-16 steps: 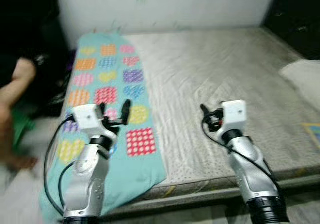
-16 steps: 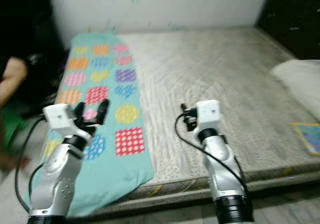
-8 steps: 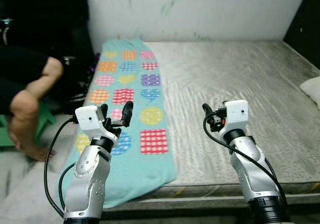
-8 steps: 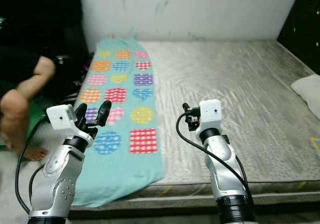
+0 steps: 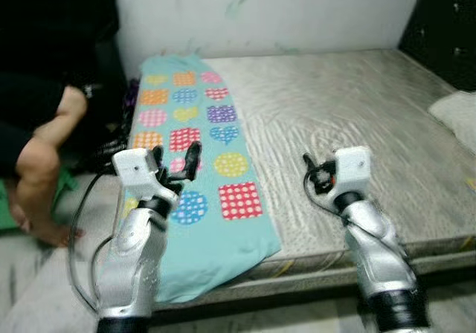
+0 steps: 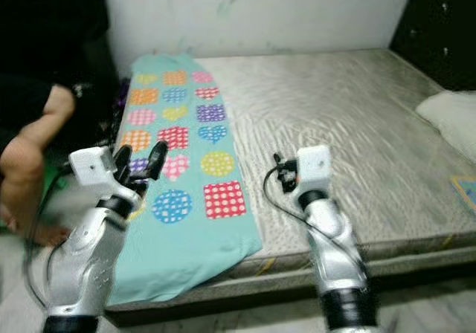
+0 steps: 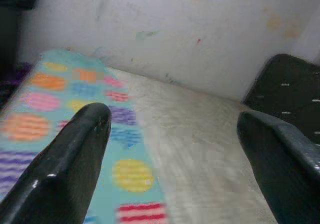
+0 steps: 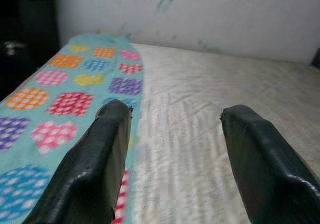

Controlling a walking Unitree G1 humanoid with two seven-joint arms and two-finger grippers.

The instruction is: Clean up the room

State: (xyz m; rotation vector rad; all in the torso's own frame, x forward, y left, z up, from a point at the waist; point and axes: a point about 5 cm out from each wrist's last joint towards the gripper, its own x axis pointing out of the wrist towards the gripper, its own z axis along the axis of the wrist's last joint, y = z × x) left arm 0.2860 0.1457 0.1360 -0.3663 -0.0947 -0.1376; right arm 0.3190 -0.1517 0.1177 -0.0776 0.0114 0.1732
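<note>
A person [image 5: 41, 154] is sitting on a green stool at 9 o'clock, beside the bed, with two bare legs showing. Next to them, a teal blanket [image 5: 197, 192] patterned with coloured hearts, circles and squares is lying along the left edge of a bare grey mattress [image 5: 349, 117], its near end drooping over the side towards 7 o'clock. The left gripper [image 5: 177, 162] is hovering well above the blanket's near part, fingers spread wide and holding nothing. At 5 o'clock the right gripper [image 5: 311, 171] is hanging over bare mattress, well apart from the blanket, its fingers also spread and empty. A pale pillow [image 5: 455, 114] is lying at 3 o'clock by the mattress edge.

The robot seems to be approaching, not yet grasping. The blanket looks like the thing to tidy, so the next move probably calls for lowering the left gripper onto the cloth and pinching a fold, with the right gripper swinging over to help.
</note>
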